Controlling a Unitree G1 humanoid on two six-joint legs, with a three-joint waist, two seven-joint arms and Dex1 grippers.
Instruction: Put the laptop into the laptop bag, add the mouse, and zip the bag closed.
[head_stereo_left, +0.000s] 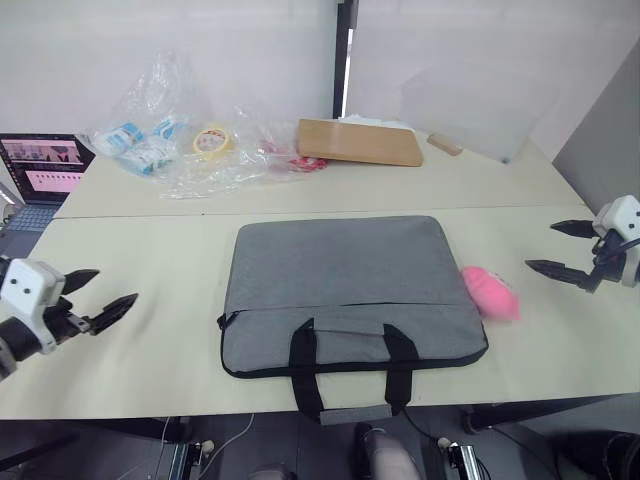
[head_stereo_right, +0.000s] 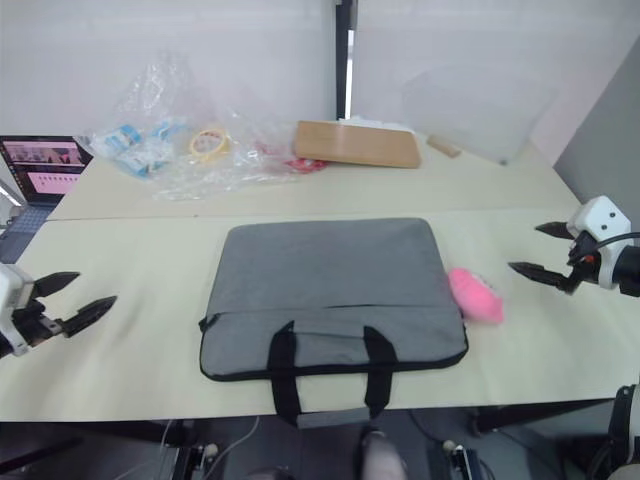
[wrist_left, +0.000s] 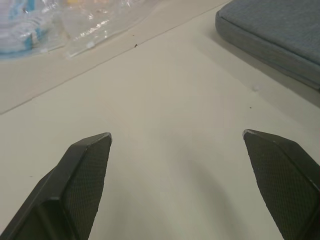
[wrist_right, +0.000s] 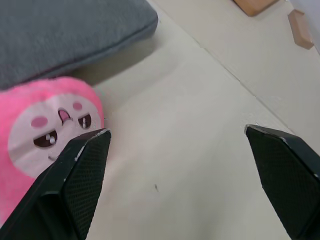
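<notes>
The grey laptop bag (head_stereo_left: 345, 285) lies flat in the middle of the table, its two black handles (head_stereo_left: 303, 365) reaching over the front edge. The mouse is hidden or out of view. My left gripper (head_stereo_left: 113, 287) hovers open over bare table, well to the left of the bag; a corner of the bag (wrist_left: 280, 35) lies ahead of its fingers. My right gripper (head_stereo_left: 541, 246) is open off the bag's right side, apart from it and holding nothing.
A fluffy pink toy (head_stereo_left: 490, 292) rests against the bag's right edge, close to my right gripper. At the back are clear plastic bags (head_stereo_left: 170, 130), a tape roll (head_stereo_left: 211, 141) and a wooden board (head_stereo_left: 360, 142). A small lit laptop (head_stereo_left: 40, 165) sits far left.
</notes>
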